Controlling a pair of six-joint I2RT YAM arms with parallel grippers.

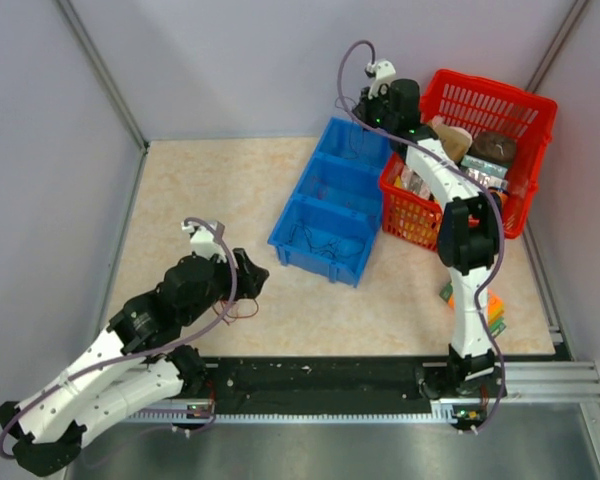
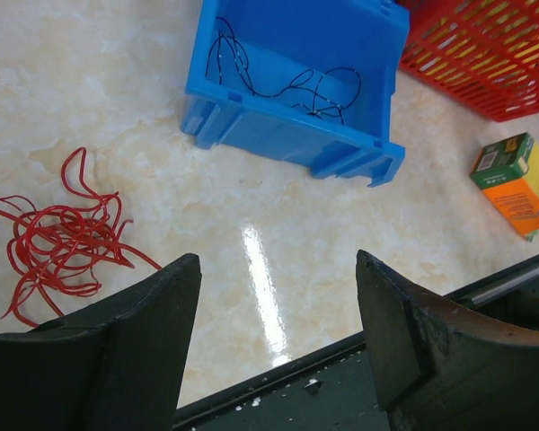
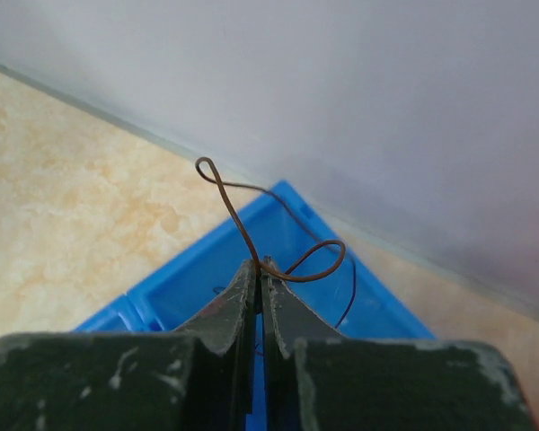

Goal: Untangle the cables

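Note:
A tangle of bright red cable (image 2: 58,242) lies on the table to the left of my left gripper (image 2: 277,259), which is open and empty above the table's near edge. The red cable shows beside that gripper (image 1: 245,278) in the top view (image 1: 242,310). Thin dark cables (image 2: 287,85) lie in the near compartment of the blue bin (image 2: 251,126). My right gripper (image 3: 259,265) is shut on a brown cable (image 3: 243,234) that loops up from its tips, held above the bin's far compartment (image 1: 355,148). The right gripper sits at the back in the top view (image 1: 365,108).
The blue bin (image 1: 330,200) has three compartments in a row. A red basket (image 1: 500,110) full of items stands at the back right, touching the bin. An orange and green box (image 2: 516,184) lies near the right arm's base. Grey walls enclose the table.

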